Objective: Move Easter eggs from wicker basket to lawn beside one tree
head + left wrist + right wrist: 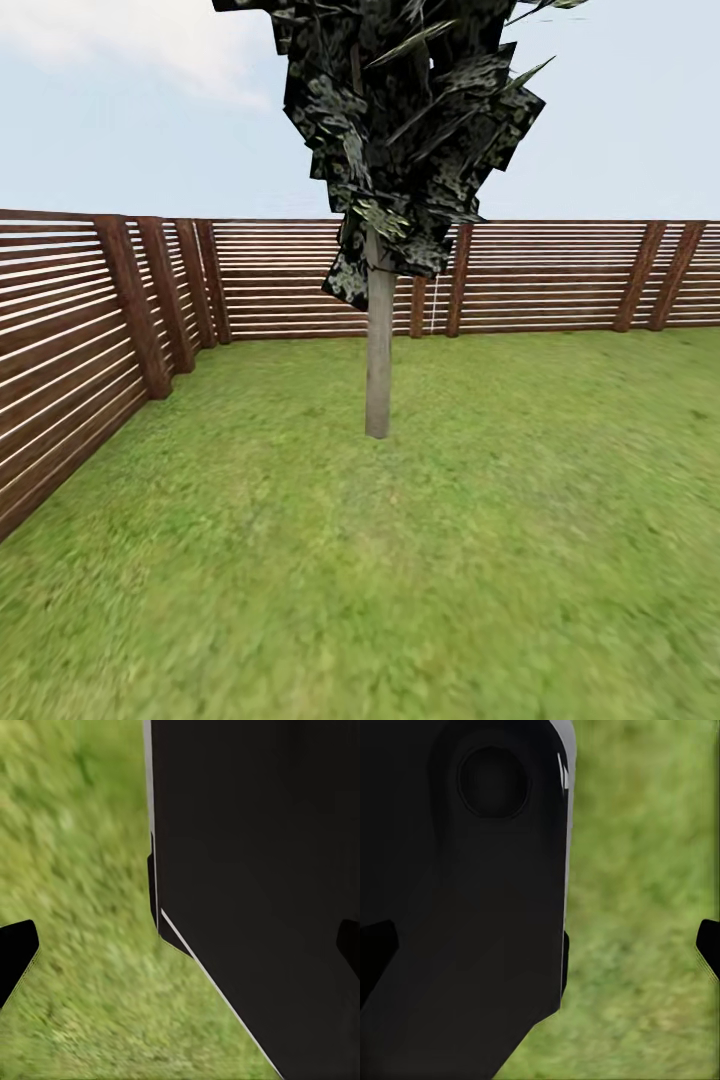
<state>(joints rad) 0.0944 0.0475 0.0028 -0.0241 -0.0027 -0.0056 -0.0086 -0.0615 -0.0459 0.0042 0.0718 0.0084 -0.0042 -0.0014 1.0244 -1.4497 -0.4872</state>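
Observation:
A tree with a straight grey-brown trunk and a dark leafy crown stands on the lawn a few metres ahead, near the fenced corner of the garden. The Easter eggs and the wicker basket are out of view. In the left wrist view my left gripper is open, with one dark fingertip at each side edge and nothing between them. My right gripper is likewise open and empty, its fingertips wide apart. Both hang over grass beside a black part of my own body.
A brown slatted wooden fence runs along the back and turns down the left side, forming a corner behind the tree. Open grass stretches from me to the trunk and off to the right.

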